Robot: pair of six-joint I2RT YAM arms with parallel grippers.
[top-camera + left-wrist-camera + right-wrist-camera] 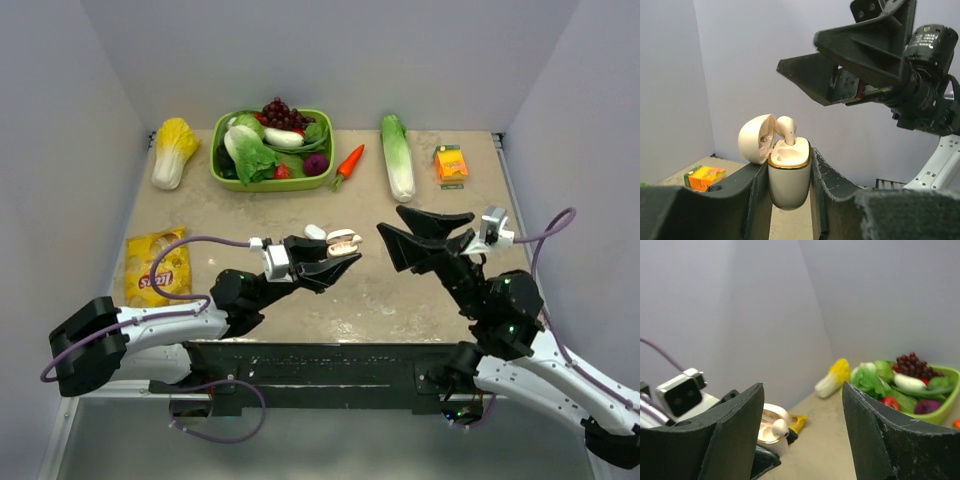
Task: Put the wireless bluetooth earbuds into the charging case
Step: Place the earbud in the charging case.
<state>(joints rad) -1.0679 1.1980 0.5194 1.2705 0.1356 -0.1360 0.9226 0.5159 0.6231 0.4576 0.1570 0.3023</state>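
The white charging case (788, 187) is held upright off the table, pinched between the fingers of my left gripper (788, 165), lid (756, 138) swung open to the left. One earbud (785, 126) stands stem-down in a slot, its head sticking out above the gold rim. From above, the case (343, 243) sits at the tip of the left gripper (343, 250). A small white piece (315, 232) shows just left of it; I cannot tell what it is. My right gripper (390, 222) hangs open just right of the case, empty. In the right wrist view the right gripper (802, 390) is open, with the case (771, 435) and earbud (780, 427) low left.
At the back stand a green basket (270, 186) of vegetables, a yellow cabbage (173, 150), a carrot (348, 165), a long green cabbage (398, 158) and an orange carton (451, 163). A yellow chip bag (158, 265) lies at the left.
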